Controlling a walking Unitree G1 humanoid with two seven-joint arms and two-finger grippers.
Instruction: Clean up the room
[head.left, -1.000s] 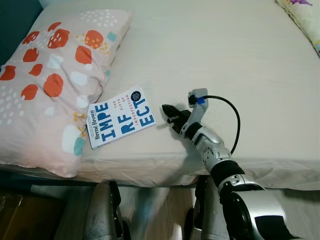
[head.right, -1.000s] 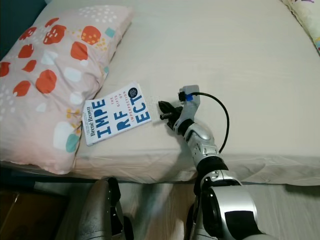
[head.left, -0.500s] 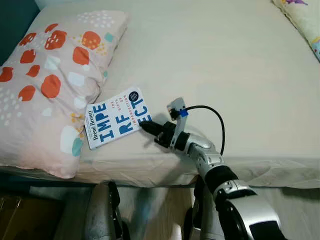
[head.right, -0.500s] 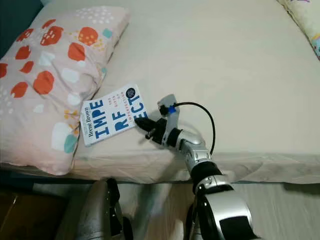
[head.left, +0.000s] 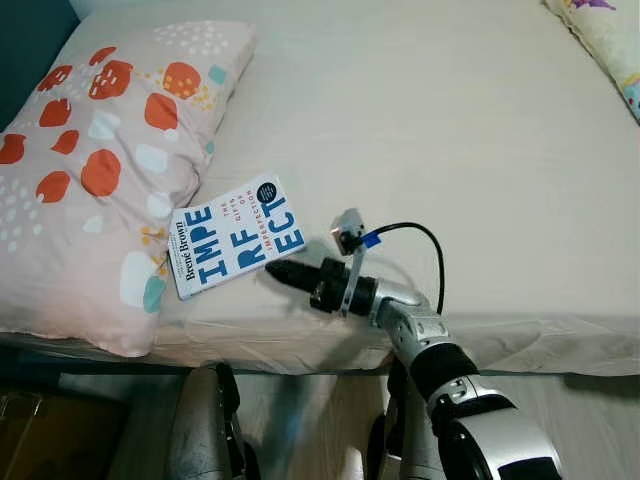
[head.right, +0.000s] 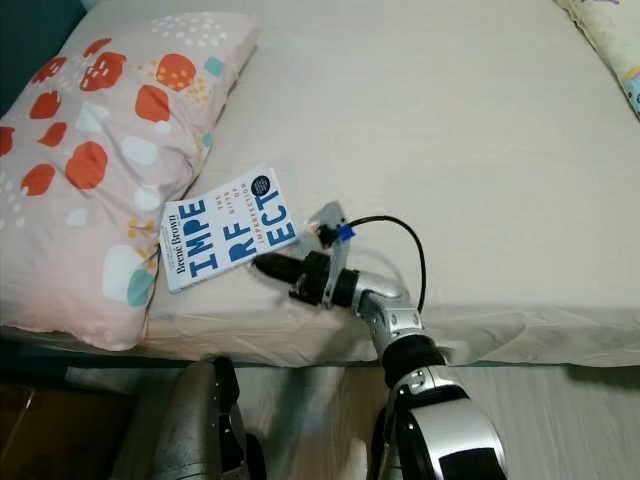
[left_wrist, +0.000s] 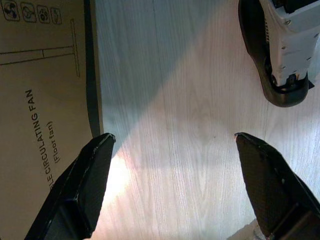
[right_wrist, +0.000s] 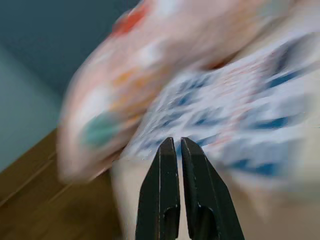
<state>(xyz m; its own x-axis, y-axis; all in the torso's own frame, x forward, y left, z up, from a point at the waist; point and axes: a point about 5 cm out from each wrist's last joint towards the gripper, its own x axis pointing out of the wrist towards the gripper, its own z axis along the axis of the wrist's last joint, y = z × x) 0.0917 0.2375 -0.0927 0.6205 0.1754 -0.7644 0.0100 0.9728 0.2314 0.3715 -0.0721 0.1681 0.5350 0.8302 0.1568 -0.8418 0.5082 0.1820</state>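
A white paperback book (head.left: 236, 238) with large blue cover lettering lies flat near the front edge of a bed (head.left: 450, 120), its cover facing up. One short side sits against a pink pillow (head.left: 95, 170) patterned with red, orange and teal spots, which takes up the bed's left end.

The right gripper (head.left: 278, 272) lies low on the cream sheet, just beside the book's near corner and pointing toward it. In the right wrist view its two black fingers (right_wrist: 161, 190) are pressed together with almost no gap, holding nothing, and the book appears blurred just beyond their tips. Judging by this pose, the closed fingers are placed to slide under or nudge the book's edge, since a thin book lying flat on soft bedding gives little to grip from above.

A black cable (head.left: 415, 250) loops from the wrist camera back along the silver arm. A second, floral pillow (head.left: 600, 30) shows at the bed's far right corner, well apart from the book.

The left gripper (left_wrist: 172, 150) hangs idle over pale wood floor (left_wrist: 190, 100), its fingers spread wide and empty, with a cardboard floor-fan box (left_wrist: 40, 100) to one side and one of the robot's feet (left_wrist: 277, 45) nearby. The spotted pillow crowds the book's left side; little else stands in the way.
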